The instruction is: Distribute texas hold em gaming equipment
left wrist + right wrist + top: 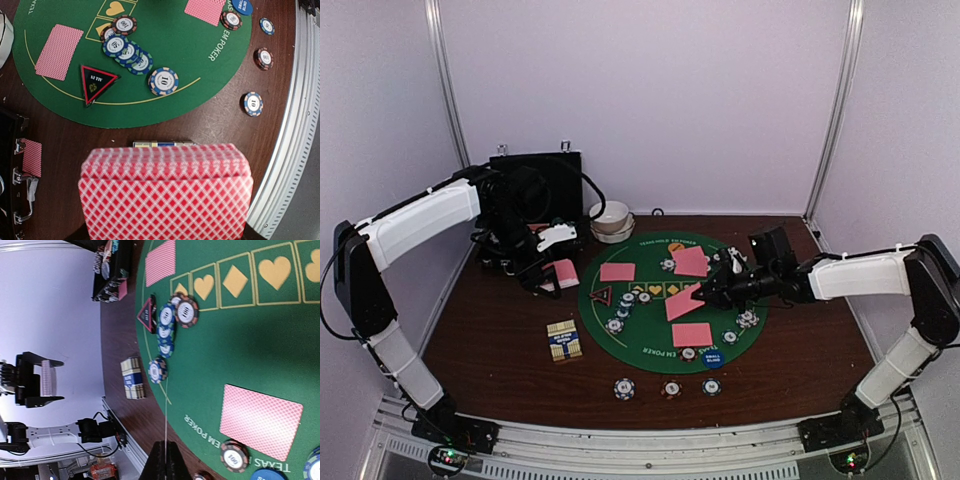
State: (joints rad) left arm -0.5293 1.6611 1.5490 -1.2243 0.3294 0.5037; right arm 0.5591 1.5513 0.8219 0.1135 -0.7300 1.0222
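I've left fingers gripping the card deck just off the mat's left rim, right fingers pinching one card above mid-mat

White shells on the long links of the left arm and the right arm, with black housings at elbows and shoulders. Lower links white as well, ending at the near edge in black base blocks with small green and red lights. Thin black cables looped beside each arm. Left end effector black with a white plate on top. Right end effector black with a white plate too, with fingers forming a dark tapered wedge.
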